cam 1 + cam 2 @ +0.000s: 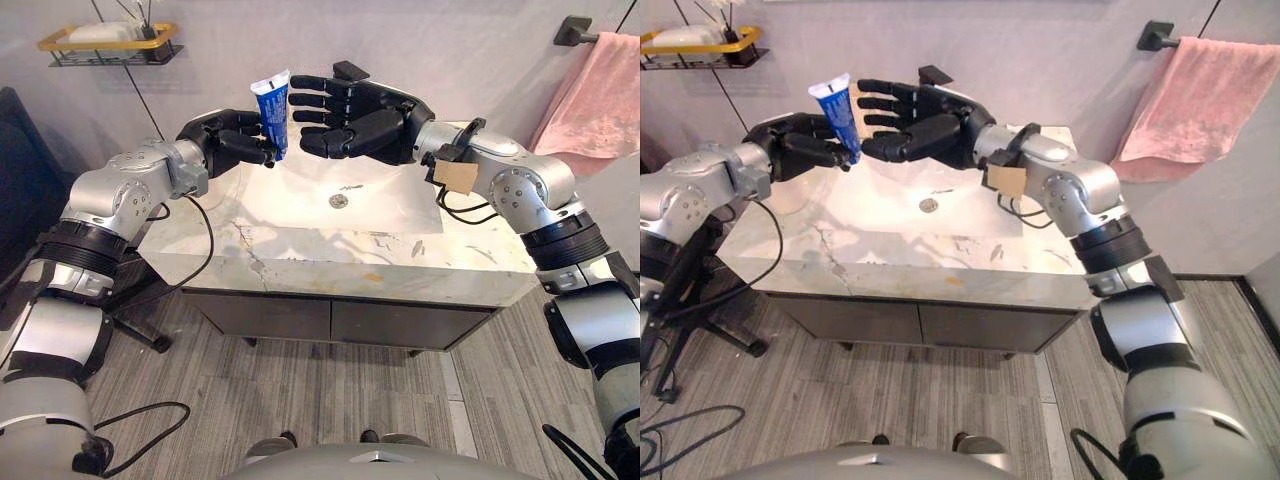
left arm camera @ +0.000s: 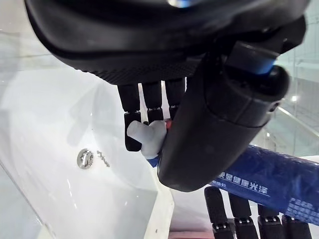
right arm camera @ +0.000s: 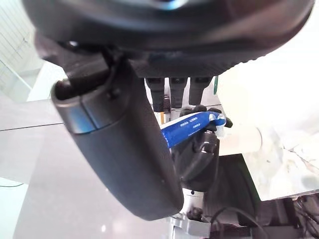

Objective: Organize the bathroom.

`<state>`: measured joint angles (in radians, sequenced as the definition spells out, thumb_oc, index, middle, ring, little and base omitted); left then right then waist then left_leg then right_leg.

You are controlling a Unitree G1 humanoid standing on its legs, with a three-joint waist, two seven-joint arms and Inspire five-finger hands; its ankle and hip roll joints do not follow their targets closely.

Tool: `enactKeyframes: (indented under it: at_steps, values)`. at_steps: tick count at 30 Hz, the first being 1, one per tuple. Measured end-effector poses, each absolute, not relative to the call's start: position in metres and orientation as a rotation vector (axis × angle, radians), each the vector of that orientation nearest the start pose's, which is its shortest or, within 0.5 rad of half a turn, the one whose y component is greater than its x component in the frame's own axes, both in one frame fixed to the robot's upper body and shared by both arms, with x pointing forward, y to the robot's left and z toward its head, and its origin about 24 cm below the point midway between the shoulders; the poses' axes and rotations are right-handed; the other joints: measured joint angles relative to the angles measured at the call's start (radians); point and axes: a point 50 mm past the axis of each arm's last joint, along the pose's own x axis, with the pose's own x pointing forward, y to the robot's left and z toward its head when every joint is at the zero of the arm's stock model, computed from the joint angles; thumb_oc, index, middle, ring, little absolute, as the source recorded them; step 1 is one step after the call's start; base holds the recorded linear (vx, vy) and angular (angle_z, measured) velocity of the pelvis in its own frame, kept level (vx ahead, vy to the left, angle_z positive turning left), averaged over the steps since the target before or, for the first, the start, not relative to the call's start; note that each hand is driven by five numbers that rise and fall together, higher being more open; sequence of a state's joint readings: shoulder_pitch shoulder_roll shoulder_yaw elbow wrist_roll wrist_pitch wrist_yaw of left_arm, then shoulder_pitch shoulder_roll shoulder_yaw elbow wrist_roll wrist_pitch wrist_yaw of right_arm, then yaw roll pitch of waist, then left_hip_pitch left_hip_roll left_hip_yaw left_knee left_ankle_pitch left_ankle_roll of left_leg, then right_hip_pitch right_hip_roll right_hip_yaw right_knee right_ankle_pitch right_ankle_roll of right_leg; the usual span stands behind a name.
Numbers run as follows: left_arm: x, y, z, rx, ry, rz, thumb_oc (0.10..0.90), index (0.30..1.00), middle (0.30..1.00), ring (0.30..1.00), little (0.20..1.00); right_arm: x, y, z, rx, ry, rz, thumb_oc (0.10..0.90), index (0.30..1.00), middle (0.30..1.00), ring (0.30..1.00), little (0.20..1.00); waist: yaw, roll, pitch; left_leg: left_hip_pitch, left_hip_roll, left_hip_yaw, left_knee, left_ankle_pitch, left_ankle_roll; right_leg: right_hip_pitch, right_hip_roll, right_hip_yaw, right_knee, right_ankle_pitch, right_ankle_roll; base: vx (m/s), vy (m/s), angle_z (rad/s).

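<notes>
1. One blue tube [image 1: 272,112], held above the sink [image 1: 340,195]; it looks light and soft-walled, squashy at the flat crimp, firmer near the white cap.
2. Its long axis stands near upright, cap down, crimp up and tilted slightly.
3. Left hand [image 1: 228,140] pinches it low, at the cap end.
4. Right hand [image 1: 350,118] waits just beside, fingers spread, holding nothing; the mid-body seems the safest place to take hold.

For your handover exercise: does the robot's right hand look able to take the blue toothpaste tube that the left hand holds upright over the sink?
Probably yes. The right hand is open, palm facing the blue toothpaste tube, right beside it with nothing between. The left hand pinches only its lower end.
</notes>
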<state>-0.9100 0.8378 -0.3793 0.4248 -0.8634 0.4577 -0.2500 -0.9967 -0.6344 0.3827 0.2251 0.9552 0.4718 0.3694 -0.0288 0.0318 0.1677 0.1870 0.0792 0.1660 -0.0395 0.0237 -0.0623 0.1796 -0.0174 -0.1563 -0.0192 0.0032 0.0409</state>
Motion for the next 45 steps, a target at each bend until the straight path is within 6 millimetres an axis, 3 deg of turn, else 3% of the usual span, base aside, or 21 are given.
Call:
enactKeyframes:
  at_steps: [27, 29, 30, 32, 39, 45]
  values:
    - [0.373, 0.210, 0.208, 0.073, 0.145, -0.384, 0.400, 0.300, 0.300, 0.300, 0.300, 0.354, -0.093, 0.259, 0.069, -0.096, 0.863, 0.800, 0.900, 0.900, 0.900, 0.900, 0.004, -0.001, -0.003, 0.049, -0.003, -0.011, -0.031, 0.000, -0.001, 0.063, 0.005, 0.000, -0.055, 0.010, -0.001, 0.02, -0.003, 0.00]
    - [0.373, 0.210, 0.208, 0.072, 0.145, -0.385, 0.400, 0.300, 0.300, 0.300, 0.300, 0.354, -0.093, 0.259, 0.078, -0.094, 0.856, 0.778, 0.867, 0.867, 0.867, 0.867, 0.005, -0.002, -0.005, 0.055, -0.003, -0.012, -0.034, 0.000, -0.001, 0.068, 0.005, -0.001, -0.057, 0.011, -0.001, 0.00, 0.000, 0.00]
    - [0.374, 0.209, 0.209, 0.073, 0.143, -0.385, 0.400, 0.300, 0.300, 0.300, 0.300, 0.355, -0.093, 0.259, 0.079, -0.095, 0.851, 0.690, 0.735, 0.735, 0.735, 0.735, 0.005, -0.001, -0.006, 0.055, -0.003, -0.012, -0.034, 0.000, -0.001, 0.068, 0.005, -0.002, -0.057, 0.010, -0.001, 0.00, 0.000, 0.00]
    - [0.374, 0.209, 0.211, 0.073, 0.139, -0.389, 0.400, 0.300, 0.300, 0.300, 0.300, 0.355, -0.094, 0.259, 0.080, -0.097, 0.839, 0.400, 0.300, 0.300, 0.300, 0.300, 0.005, -0.001, -0.006, 0.055, -0.003, -0.012, -0.034, 0.000, -0.001, 0.068, 0.005, -0.001, -0.057, 0.011, -0.001, 0.04, 0.003, 0.00]
    - [0.373, 0.200, 0.212, 0.072, 0.137, -0.456, 0.400, 0.300, 0.300, 0.300, 0.300, 0.363, -0.105, 0.256, 0.106, -0.093, 0.762, 0.400, 0.300, 0.300, 0.300, 0.300, 0.004, -0.001, -0.007, 0.057, -0.004, -0.012, -0.035, 0.000, -0.001, 0.070, 0.005, -0.001, -0.057, 0.011, -0.001, 0.01, 0.000, 0.00]
    - [0.374, 0.202, 0.212, 0.072, 0.136, -0.426, 0.400, 0.300, 0.300, 0.300, 0.300, 0.362, -0.102, 0.255, 0.136, -0.082, 0.810, 0.400, 0.300, 0.300, 0.300, 0.300, -0.002, 0.001, -0.008, 0.062, -0.003, -0.007, -0.036, 0.000, -0.001, 0.070, 0.005, 0.003, -0.056, 0.011, -0.001, -0.01, 0.001, -0.01]
